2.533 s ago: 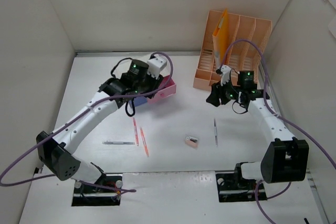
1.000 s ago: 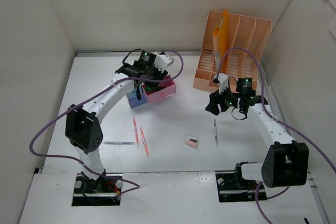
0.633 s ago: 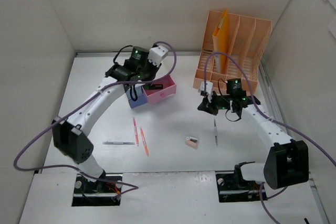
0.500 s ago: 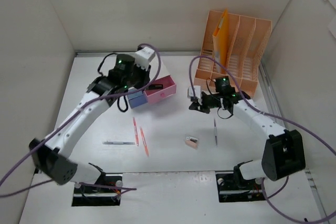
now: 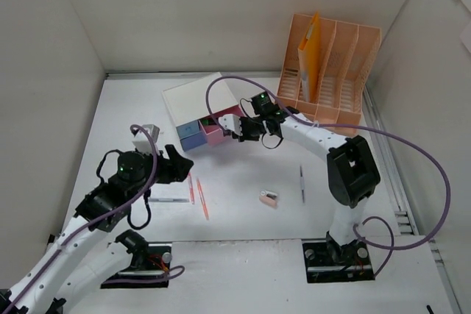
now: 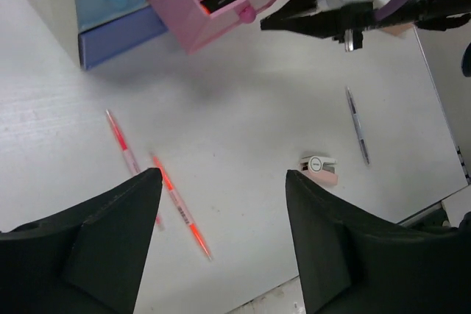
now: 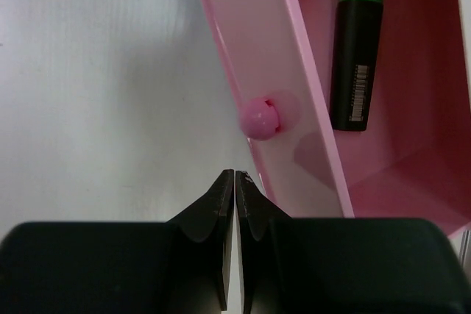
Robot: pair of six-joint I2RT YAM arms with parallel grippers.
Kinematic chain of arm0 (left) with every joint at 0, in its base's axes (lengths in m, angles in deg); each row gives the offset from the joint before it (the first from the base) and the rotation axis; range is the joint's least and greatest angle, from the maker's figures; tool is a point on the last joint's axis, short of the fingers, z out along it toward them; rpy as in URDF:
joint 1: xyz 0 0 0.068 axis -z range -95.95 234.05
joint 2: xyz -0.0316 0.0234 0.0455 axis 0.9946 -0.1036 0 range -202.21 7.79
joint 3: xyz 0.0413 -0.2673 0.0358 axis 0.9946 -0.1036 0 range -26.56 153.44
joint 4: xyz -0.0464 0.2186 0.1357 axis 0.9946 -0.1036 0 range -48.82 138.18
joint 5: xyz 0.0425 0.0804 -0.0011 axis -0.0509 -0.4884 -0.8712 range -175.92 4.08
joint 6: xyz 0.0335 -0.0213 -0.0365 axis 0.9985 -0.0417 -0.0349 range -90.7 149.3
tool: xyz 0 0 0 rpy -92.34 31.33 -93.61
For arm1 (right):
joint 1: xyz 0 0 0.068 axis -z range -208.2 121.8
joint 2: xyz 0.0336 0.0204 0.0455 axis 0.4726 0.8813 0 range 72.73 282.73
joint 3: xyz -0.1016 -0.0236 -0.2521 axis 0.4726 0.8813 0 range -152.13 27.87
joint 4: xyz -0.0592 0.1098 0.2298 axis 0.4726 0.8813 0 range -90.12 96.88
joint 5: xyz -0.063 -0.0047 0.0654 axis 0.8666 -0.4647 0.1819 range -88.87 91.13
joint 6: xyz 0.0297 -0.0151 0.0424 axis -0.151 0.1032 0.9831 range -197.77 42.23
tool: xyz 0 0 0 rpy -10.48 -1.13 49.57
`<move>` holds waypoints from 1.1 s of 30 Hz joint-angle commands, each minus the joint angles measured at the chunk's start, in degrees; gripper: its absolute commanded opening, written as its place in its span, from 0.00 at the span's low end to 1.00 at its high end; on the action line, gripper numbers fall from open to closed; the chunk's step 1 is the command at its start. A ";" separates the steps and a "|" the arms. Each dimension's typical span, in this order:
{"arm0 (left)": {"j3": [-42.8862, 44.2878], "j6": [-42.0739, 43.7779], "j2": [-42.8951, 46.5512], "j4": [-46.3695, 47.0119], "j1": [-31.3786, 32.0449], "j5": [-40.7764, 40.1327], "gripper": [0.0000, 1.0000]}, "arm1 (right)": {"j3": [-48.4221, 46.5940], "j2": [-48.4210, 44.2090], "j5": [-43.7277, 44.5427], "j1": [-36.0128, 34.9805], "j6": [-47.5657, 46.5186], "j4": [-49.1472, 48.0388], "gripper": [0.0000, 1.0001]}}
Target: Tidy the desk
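Red pens point(image 6: 175, 202) loose on desk point(image 5: 243, 182) nearest bases; small pink block point(image 6: 319, 168) and grey pen point(image 6: 358, 134) just beyond. Pink drawer point(image 7: 257, 49) farther back stands open, marker point(image 7: 357, 56) inside.

Likely step: right gripper pushes pink drawer shut. Right gripper point(image 7: 234, 182) best pushed against drawer front so it closes.

Jaws:
- Left: spread wide, empty, above pens.
- Right: pressed together, holding nothing, tips just beside drawer front below knob point(image 7: 260, 117); contact unclear.
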 commanded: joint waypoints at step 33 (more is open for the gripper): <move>-12.51 -27.93 -7.95 20.35 0.89 -15.87 0.52 | 0.19 -4.52 -3.17 0.33 21.84 -9.85 0.60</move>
